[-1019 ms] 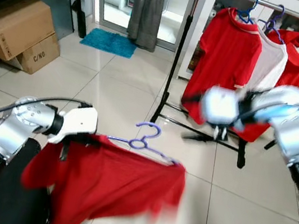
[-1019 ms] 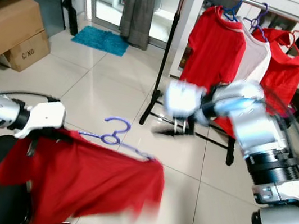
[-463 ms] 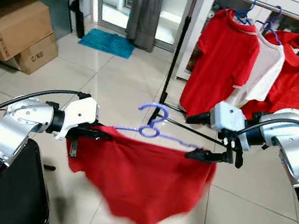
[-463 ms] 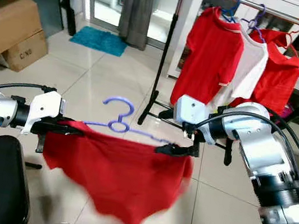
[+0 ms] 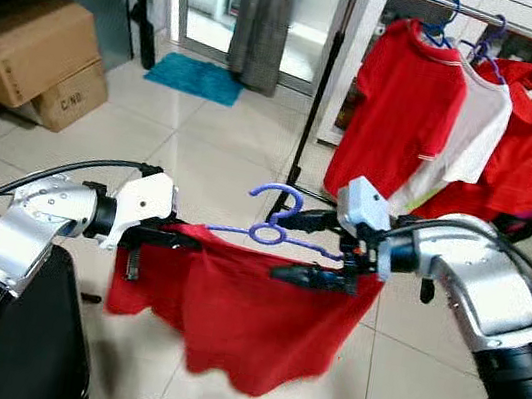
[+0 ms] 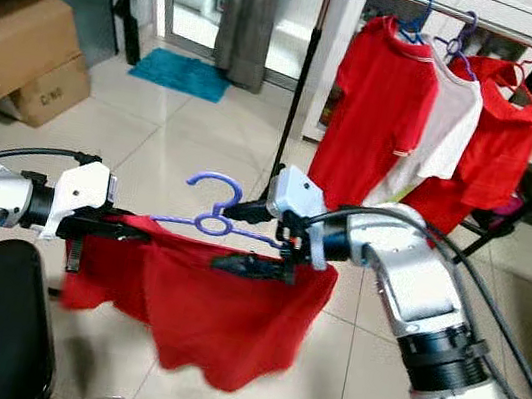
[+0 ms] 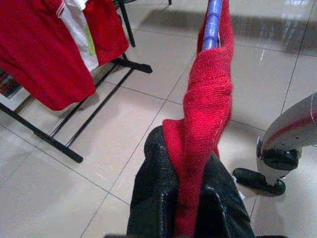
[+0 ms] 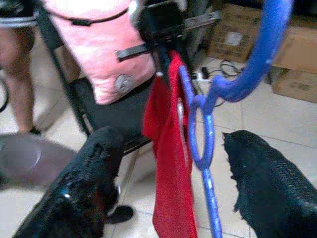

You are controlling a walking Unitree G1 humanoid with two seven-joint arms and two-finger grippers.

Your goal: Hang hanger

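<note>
Red shirt (image 5: 249, 308) on a purple hanger (image 5: 276, 230) hangs in mid-air, near the robot and well short of the far clothes rack (image 5: 331, 78). At its left end, the left gripper (image 7: 190, 198) is clamped on the shirt's shoulder, a pinch the left wrist view makes plain. The right gripper (image 8: 173, 183) straddles the hanger's neck with jaws apart. Its wrist view adds a pink bag (image 8: 106, 44) and a person's leg (image 8: 17, 79).

Counts in the room

Three shirts hang on the rack (image 5: 326, 88): two red (image 5: 397, 109), one white (image 5: 477, 116). One more red shirt (image 5: 249, 308) on one blue hanger (image 5: 276, 230). Two cardboard boxes (image 5: 36, 52), possibly more. One blue mat (image 5: 192, 76).
</note>
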